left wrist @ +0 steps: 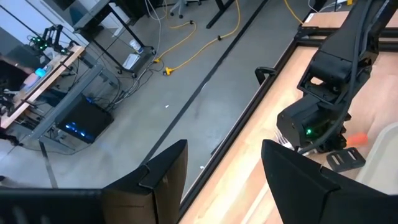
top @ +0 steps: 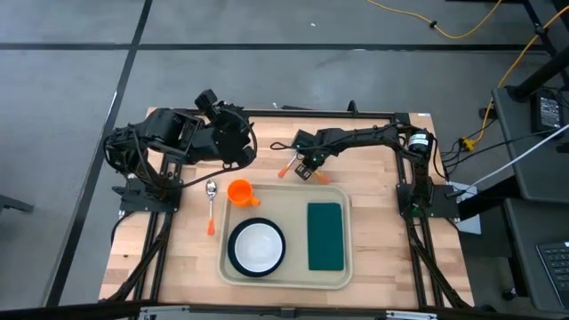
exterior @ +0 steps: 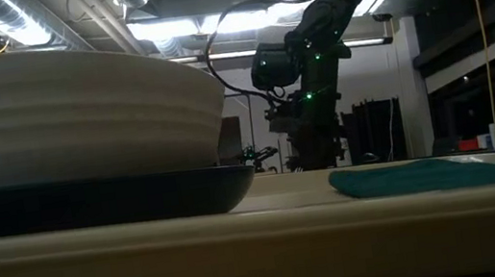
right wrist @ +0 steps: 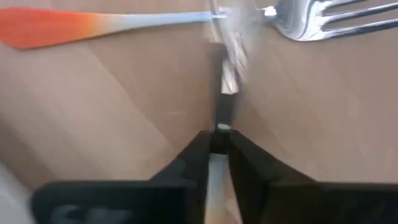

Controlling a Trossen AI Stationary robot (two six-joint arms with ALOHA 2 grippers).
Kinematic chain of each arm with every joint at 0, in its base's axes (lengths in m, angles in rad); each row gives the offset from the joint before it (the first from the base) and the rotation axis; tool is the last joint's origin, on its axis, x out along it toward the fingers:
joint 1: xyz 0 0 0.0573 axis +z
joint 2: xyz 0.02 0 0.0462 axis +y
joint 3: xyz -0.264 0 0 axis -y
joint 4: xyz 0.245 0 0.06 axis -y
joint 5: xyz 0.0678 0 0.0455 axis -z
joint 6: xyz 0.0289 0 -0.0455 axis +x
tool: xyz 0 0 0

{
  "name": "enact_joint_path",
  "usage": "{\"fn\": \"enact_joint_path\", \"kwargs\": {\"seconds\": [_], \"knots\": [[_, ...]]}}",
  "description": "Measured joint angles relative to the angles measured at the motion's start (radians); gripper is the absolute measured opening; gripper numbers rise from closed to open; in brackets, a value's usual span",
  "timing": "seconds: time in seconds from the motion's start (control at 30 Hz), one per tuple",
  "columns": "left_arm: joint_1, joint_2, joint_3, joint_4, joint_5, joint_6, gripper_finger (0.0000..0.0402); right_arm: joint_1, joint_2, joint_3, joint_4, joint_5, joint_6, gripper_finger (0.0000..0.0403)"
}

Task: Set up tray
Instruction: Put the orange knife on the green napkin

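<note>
The beige tray (top: 284, 276) lies at the table's near middle. It carries a white bowl on a dark plate (top: 257, 246), a green napkin (top: 325, 236) and, at its far left corner, an orange cup (top: 240, 192). An orange-handled spoon (top: 211, 203) lies on the wood left of the tray. My right gripper (top: 308, 165) hangs just beyond the tray's far rim, shut on a thin silver knife (right wrist: 222, 112), next to an orange-handled fork (right wrist: 124, 22) lying on the wood. My left gripper (left wrist: 224, 155) is open, drawn back at the table's far left. My right gripper pinches the knife's thin silver metal part (right wrist: 221, 127) between its two fingers (right wrist: 193, 155), seen edge-on. The fingers come from above, pointing down at the wood. The knife's far end (right wrist: 233, 59) reaches toward the fork's neck; whether it rests on the table I cannot tell.
Bare wood lies left of the tray around the spoon and right of the tray up to the table frame (top: 418, 191). In the low view the bowl (exterior: 79, 114) fills the left and the napkin (exterior: 437, 173) lies flat at the right. Cables and equipment stand beyond the table.
</note>
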Motion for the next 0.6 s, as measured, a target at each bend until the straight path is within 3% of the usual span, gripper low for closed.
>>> {"fn": "enact_joint_path", "kwargs": {"seconds": [0.07,0.6], "knots": [[0.0,0.0,0.0,0.0,0.0,0.0,0.02,0.002,0.0,0.001,0.004,-0.004,-0.003,0.0027],[0.0,0.0,0.0,-0.004,0.008,0.0,0.02,0.002,-0.004,0.055,-0.041,-0.002,-0.024,0.0031]]}}
